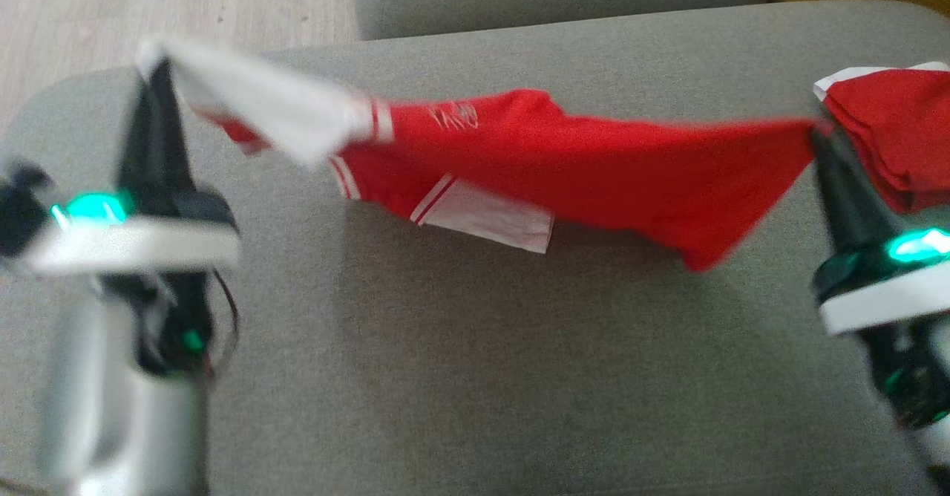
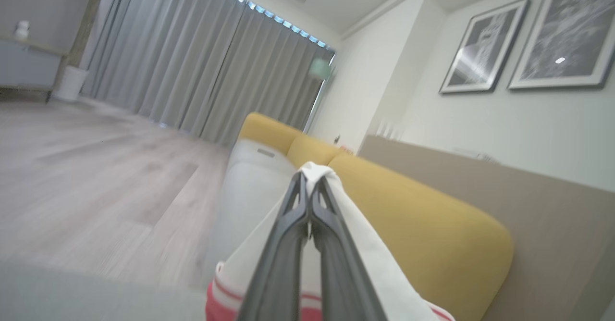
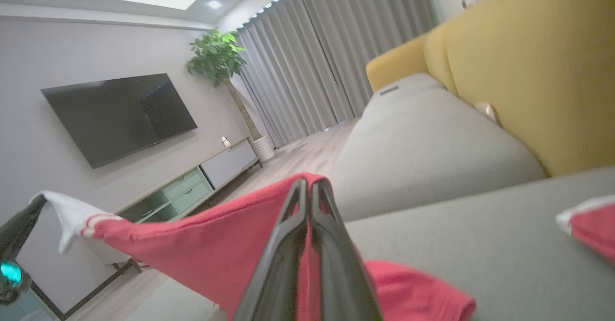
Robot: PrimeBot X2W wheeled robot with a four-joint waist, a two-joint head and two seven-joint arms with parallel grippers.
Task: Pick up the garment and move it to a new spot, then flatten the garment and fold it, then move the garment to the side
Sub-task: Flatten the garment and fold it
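Dark-fingered left gripper (image 1: 159, 73) was clamped shut on the white sleeve end of the garment (image 1: 594, 162); right gripper (image 1: 819, 135) pinched its red end. It hung stretched between them over the grey sofa seat (image 1: 475, 377). A red-and-white cloth (image 1: 890, 125) lay just beside the right gripper.

Place: I'm looking at a home living room | Signs: grey and yellow sofa (image 3: 432, 133), wall-mounted TV (image 3: 120, 114), low cabinet (image 3: 206, 181), potted plant (image 3: 216, 56), long grey curtains (image 2: 192, 61) (floor to ceiling), framed pictures (image 2: 485, 47), wood floor (image 2: 96, 177)
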